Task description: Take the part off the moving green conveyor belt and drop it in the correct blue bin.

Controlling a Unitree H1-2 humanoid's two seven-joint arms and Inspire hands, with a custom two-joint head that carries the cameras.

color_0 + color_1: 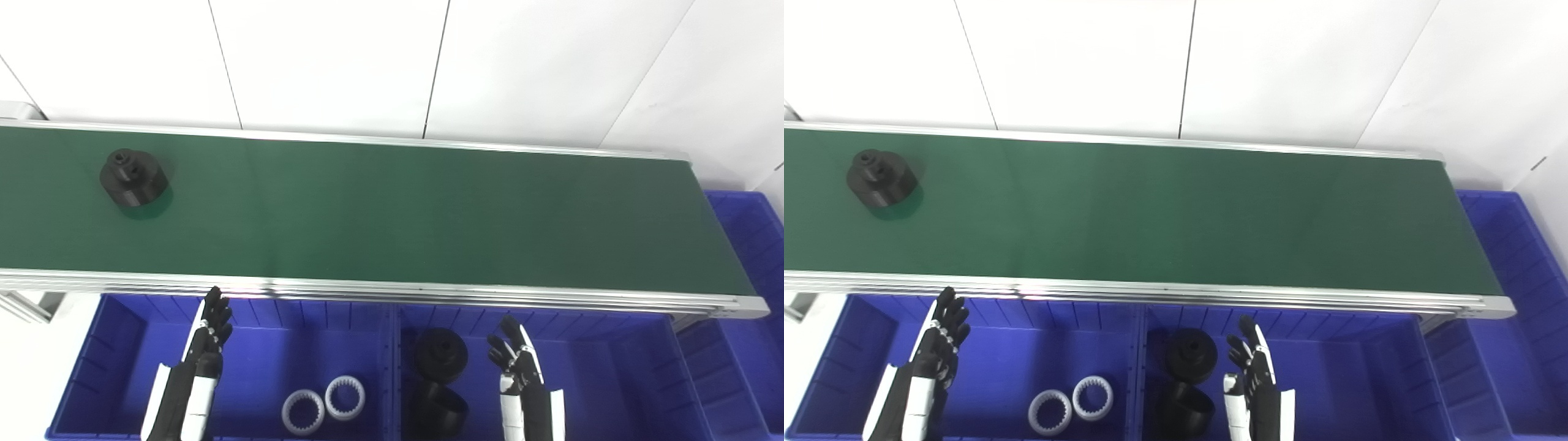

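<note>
Black stepped cylindrical part (133,177) rides the green conveyor belt (392,214) beyond and outboard of the left hand (211,334); both hands open, empty; right hand (514,358) much farther.

Your left hand (209,334) is raised on its forearm, which enters from the bottom edge at the left, white-shelled below a black wrist. Its fingers (215,308) point up and away from you, held close together and nearly straight, with nothing between them. Your right hand (516,358) stands at a similar height on the forearm entering from the bottom right. Its fingers (510,327) also point upward, slightly spread and a little curled at the tips, with the thumb set off to the inner side. It holds nothing. The two hands are well apart, palms turned roughly toward each other.
</note>
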